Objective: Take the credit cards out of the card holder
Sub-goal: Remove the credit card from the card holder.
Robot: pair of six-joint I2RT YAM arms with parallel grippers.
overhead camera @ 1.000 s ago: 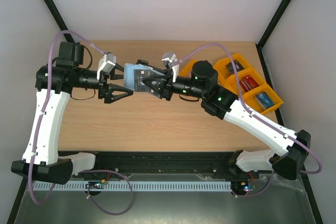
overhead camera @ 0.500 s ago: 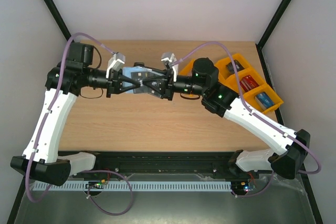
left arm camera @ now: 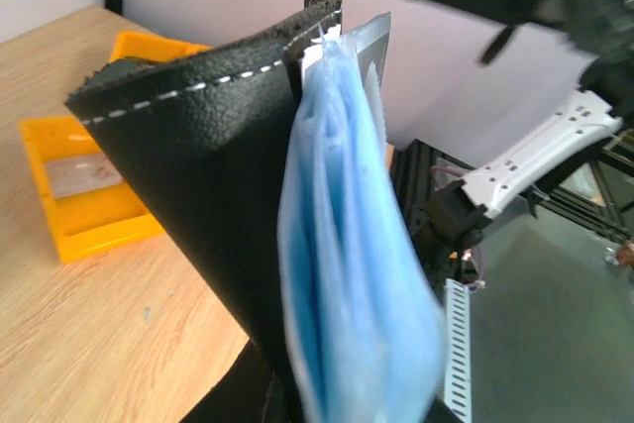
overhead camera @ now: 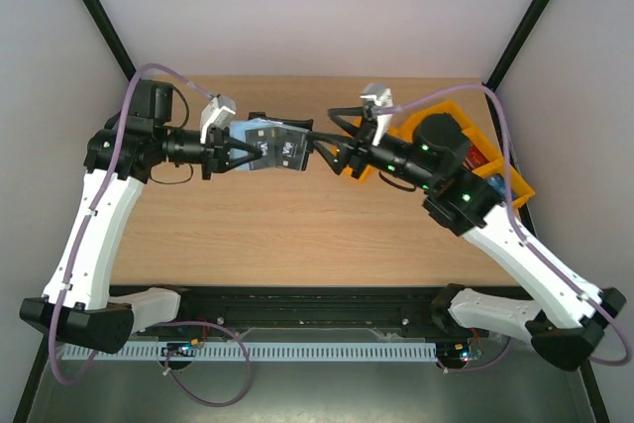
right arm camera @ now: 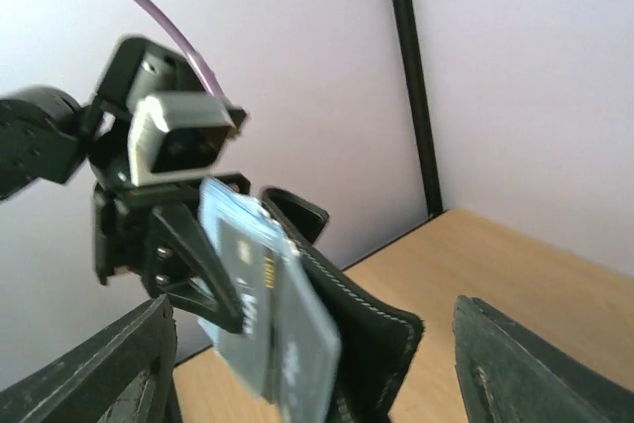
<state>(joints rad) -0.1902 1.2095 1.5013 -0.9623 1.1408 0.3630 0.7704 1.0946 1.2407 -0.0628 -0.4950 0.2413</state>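
Small black folding card holder (left arm camera: 188,165) is held above the wooden tabletop (overhead camera: 297,235), clamped in the left tool (overhead camera: 236,151); thin rectangular credit cards (right arm camera: 260,289) protrude from its pale blue pockets (left arm camera: 347,274) toward the right tool (overhead camera: 322,151), which stands wide apart and empty just beside them. Assessment: the right tool should pinch one card edge only, clear of the pocket film, and draw straight out along it

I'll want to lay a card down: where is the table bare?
The table's near half, between the card holder and the front edge, is bare wood in the middle. Crowded: the far middle below the held card holder, and the far right with the orange trays.
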